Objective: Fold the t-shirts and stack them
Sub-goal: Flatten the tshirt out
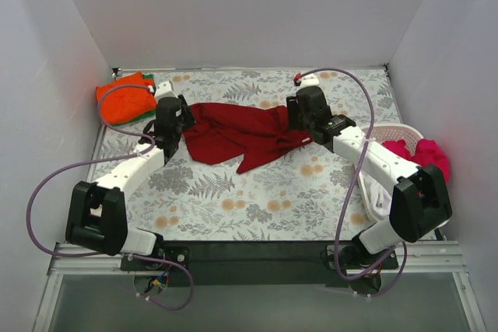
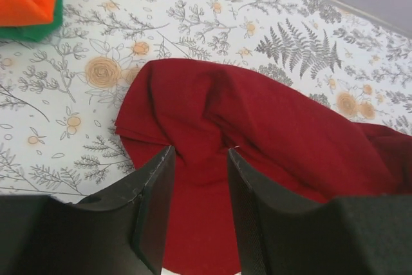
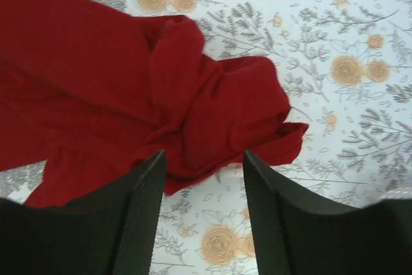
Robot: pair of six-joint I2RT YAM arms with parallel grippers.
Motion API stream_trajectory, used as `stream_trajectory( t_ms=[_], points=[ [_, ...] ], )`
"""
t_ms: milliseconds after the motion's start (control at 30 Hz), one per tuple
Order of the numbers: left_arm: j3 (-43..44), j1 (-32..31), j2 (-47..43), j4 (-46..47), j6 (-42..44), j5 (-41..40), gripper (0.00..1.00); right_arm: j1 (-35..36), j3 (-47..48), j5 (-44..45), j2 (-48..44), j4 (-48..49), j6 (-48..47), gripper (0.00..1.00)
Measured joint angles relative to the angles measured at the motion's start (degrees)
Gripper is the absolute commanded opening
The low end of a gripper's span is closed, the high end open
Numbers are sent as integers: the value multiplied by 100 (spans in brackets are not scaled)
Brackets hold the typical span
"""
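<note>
Well, the crimson t-shirt [image 1: 237, 134] lies rumpled across the upper middle of the frame, and neither gripper is holding it.
The left gripper [image 2: 201, 156] hovers over the shirt's rounded left end and the right gripper [image 3: 203, 156] over its bunched, twisted right end; both have their jaws parted with cloth showing loose between them. I'd say the step in hand is spreading this shirt flat before folding. The next move likely calls for a fresh pinch at the edges to pull out that right-hand knot. A folded orange t-shirt [image 1: 124, 99] sits on a green one [image 2: 32, 30] at the upper left. A magenta-pink t-shirt [image 1: 428, 153] waits in a pink basket [image 1: 393, 131] at the right edge. The counter [image 1: 257, 200] wears a floral print, closed in by plain white walls [image 1: 249, 13].
</note>
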Motion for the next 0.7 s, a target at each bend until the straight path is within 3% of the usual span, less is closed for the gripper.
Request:
stream_trajectory(
  t_ms=[300,533,700],
  points=[
    [-111,-9,1582,50,-199,243,34,675,-708,-651,-216,199,275,52],
    [-282,-181,1606,85,-374,350,45,1305,-964,-1320,-50,498,396,52],
    [-439,-457,1615,127,-468,367,47,1700,-925,-1705,608,739,420,53]
  ],
)
